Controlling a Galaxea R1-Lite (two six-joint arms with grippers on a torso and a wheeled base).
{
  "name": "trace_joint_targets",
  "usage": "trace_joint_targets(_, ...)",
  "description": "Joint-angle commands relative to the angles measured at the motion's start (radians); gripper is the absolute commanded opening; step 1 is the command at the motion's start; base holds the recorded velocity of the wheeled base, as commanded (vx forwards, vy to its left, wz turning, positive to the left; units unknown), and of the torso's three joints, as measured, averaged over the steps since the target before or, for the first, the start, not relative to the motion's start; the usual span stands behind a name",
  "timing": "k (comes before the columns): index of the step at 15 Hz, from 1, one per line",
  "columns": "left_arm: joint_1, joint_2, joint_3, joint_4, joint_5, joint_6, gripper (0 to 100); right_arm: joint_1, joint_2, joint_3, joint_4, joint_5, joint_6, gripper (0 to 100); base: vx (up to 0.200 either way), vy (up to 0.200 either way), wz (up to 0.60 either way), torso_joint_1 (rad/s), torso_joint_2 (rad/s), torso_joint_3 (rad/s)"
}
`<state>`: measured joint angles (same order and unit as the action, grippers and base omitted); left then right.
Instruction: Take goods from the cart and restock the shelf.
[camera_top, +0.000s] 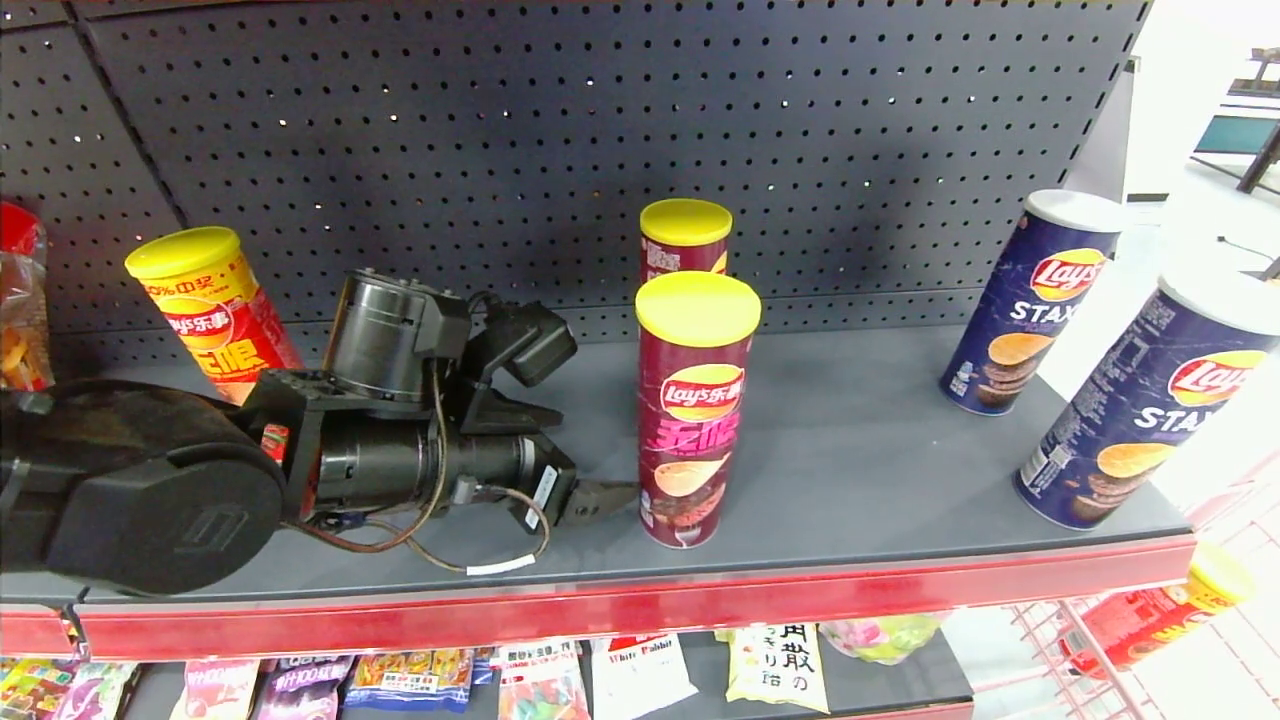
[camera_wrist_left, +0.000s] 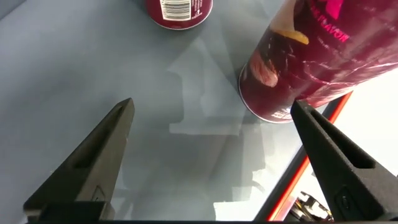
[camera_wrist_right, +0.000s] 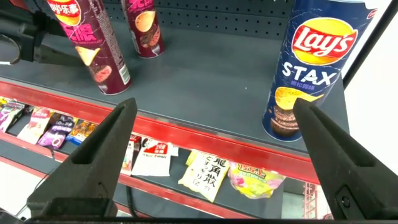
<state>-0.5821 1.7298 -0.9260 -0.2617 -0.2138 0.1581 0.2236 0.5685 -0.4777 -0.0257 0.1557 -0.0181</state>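
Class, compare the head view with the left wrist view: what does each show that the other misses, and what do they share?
Head view adds the red-and-yellow can, two blue cans and the pegboard. Left wrist view adds the left gripper's wide-open gap and the rear maroon can's barcode. Shared: the front maroon can, the rear one, the grey shelf.

The front maroon can is wearing a round red and yellow logo, and big pink Chinese signs are sitting under it. The yellow-and-red can is showing the same kind of logo with yellow Chinese signs below. The far blue can and the near blue can are each carrying that logo above white letters. The back maroon can is showing a white barcode label. A cream packet lower down is showing black Chinese signs.
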Motion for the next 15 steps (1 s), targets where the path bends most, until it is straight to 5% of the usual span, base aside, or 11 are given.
trace_joint_targets(1,-0.001,0.004,0.001,-0.001,-0.001,0.0,100,0.0,0.005,0.001,0.0,0.001,0.0,100,0.0,0.0,0.0,0.0,0.0,0.0)
trace_joint_targets(7,0.015,-0.203,0.13,0.012,0.007,-0.003,100,0.002,0.011,0.027,0.0,0.007,0.023,100,0.0,0.0,0.0,0.0,0.0,0.0)
trace_joint_targets(8,0.05,-0.306,0.177,0.032,0.034,-0.002,100,0.003,0.011,0.048,0.0,0.008,0.023,100,0.0,0.0,0.0,0.0,0.0,0.0)
trace_joint_targets(11,0.194,-0.605,0.211,0.199,0.195,0.001,100,-0.001,0.001,0.1,-0.002,-0.004,0.023,100,0.0,0.0,0.0,0.0,0.0,0.0)
trace_joint_targets(12,0.211,-0.73,0.213,0.311,0.376,0.012,100,-0.023,-0.002,0.117,-0.002,-0.039,0.017,100,0.0,0.0,0.0,0.0,0.0,0.0)
trace_joint_targets(13,0.212,-0.846,0.213,0.43,0.449,0.012,100,-0.036,0.005,0.123,-0.011,-0.082,-0.002,100,0.0,0.0,0.0,0.0,0.0,0.0)
trace_joint_targets(15,0.214,-1.03,0.245,0.599,0.461,0.008,100,-0.058,0.037,0.12,-0.016,-0.12,-0.017,100,0.0,0.0,0.0,0.0,0.0,0.0)
